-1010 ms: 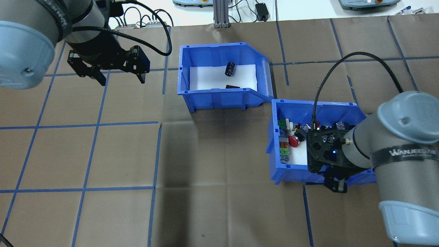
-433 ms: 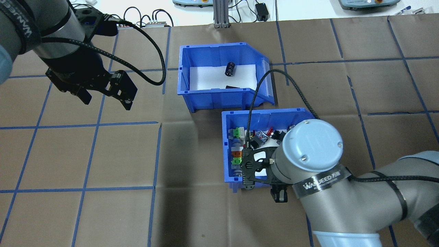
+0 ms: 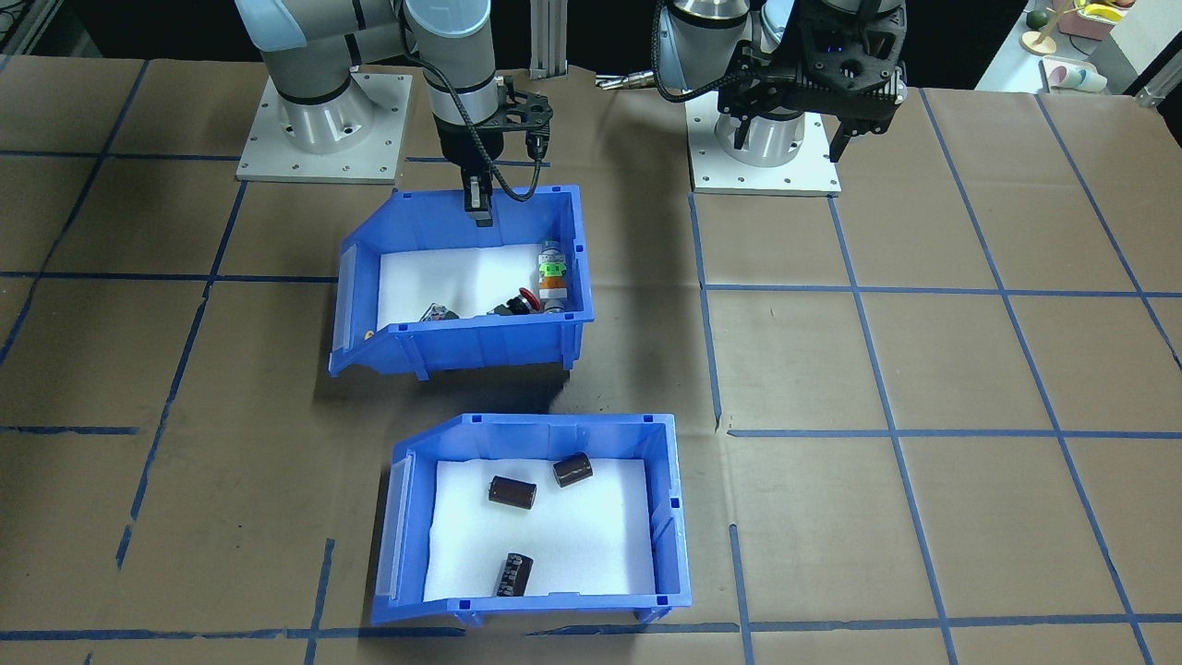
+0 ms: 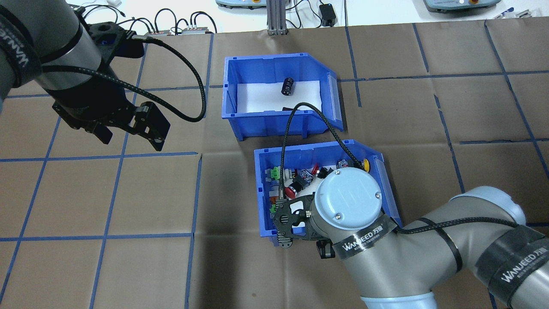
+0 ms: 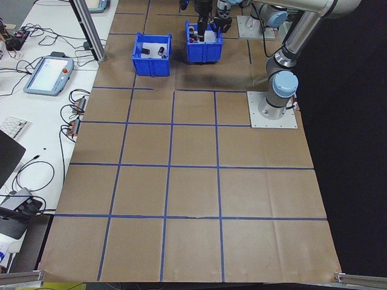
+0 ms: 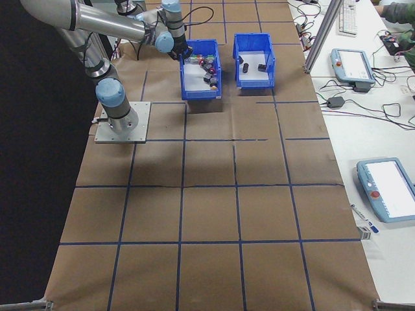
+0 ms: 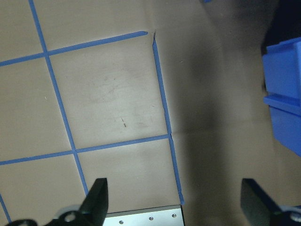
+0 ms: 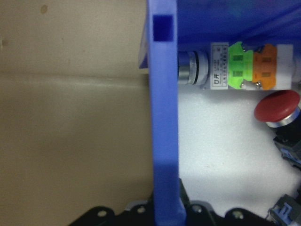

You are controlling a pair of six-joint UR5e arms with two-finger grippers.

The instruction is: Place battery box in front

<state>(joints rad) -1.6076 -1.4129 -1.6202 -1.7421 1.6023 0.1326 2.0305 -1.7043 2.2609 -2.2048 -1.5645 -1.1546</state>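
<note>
The battery box [image 3: 669,517] is a blue bin with a white liner, standing on the side of the table far from the robot's bases. It holds three dark cylinders [image 3: 512,492]. In the overhead view the battery box [image 4: 274,122] is at the top centre. A second blue bin [image 4: 261,189] with coloured push-button switches stands just on the robot's side of it. My right gripper [image 3: 478,205] is shut on that switch bin's rear wall [image 8: 162,94]. My left gripper [image 4: 128,135] hangs open and empty over bare table, left of both bins.
The arms' grey base plates [image 3: 323,125] lie behind the switch bin. An aluminium post [image 4: 276,17], cables and teach pendants [image 6: 353,61] line the white bench past the table's far edge. Brown paper with blue tape lines [image 4: 107,236] covers the table.
My right gripper has dragged the switch bin leftward in the overhead view, to directly on the robot's side of the battery box. The left arm moved down toward the robot. The battery box stayed put.
</note>
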